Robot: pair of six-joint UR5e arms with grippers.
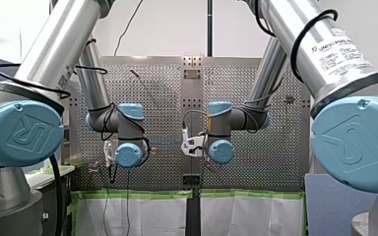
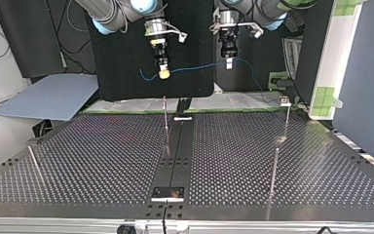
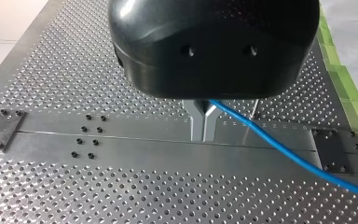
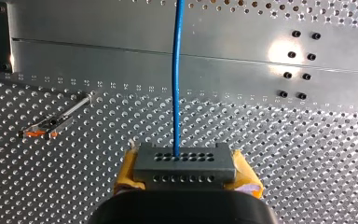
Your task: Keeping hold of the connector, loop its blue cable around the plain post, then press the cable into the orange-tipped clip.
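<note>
Sitting between the yellow pads (image 4: 127,175) of my right gripper (image 4: 185,179), the grey connector (image 4: 185,163) is squeezed tight, so it cannot drop. Its blue cable (image 4: 177,70) runs across to my left gripper (image 3: 203,126), whose metal fingers (image 3: 196,119) are pinched together on it, I think to steer it. Both hang high over the table (image 2: 102,161). The orange-tipped clip (image 4: 46,127) and the thin posts (image 2: 165,122) wait below, not touched.

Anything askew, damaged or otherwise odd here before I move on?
Nothing stands out. The connector sits square between my right gripper's yellow pads, and the blue cable runs unkinked from it to my left gripper, whose fingers are shut on it. Both grippers hang well above the table.
</note>
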